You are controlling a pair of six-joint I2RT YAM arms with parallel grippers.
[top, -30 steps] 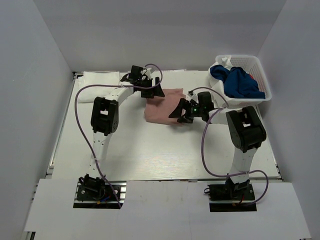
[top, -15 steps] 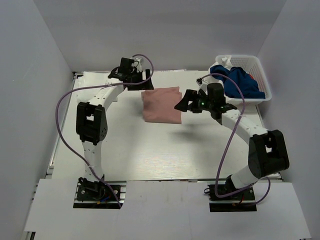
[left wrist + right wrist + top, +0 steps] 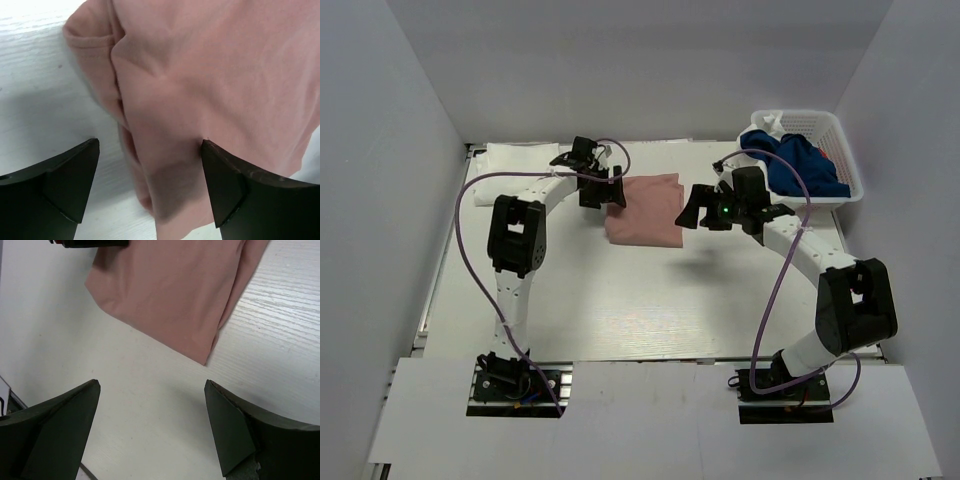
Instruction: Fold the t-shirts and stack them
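Table [image 3: 620, 300]: white worktop. The pink tee lies on its far middle and the basket stands at its far right corner.
Basket [image 3: 852, 170]: white mesh, unchanged. It holds the navy t-shirt [image 3: 800, 170], bunched and unfolded.
Pink t-shirt [image 3: 650, 215]: folded into a flat rectangle between the two grippers. It lies about where it lay a second ago, now uncovered.
Right gripper [image 3: 688, 215]: fingers spread and empty. It has drawn back off the tee and hovers just beside its right edge.
Left gripper [image 3: 150, 145]: had retreated toward the far edge and has now returned. Its fingers are spread astride the tee's left folded edge, gripping nothing yet.
Meaning: this fold looks finished. The left gripper is probably about to grasp the tee and carry it to the stack, and the basket tees remain.
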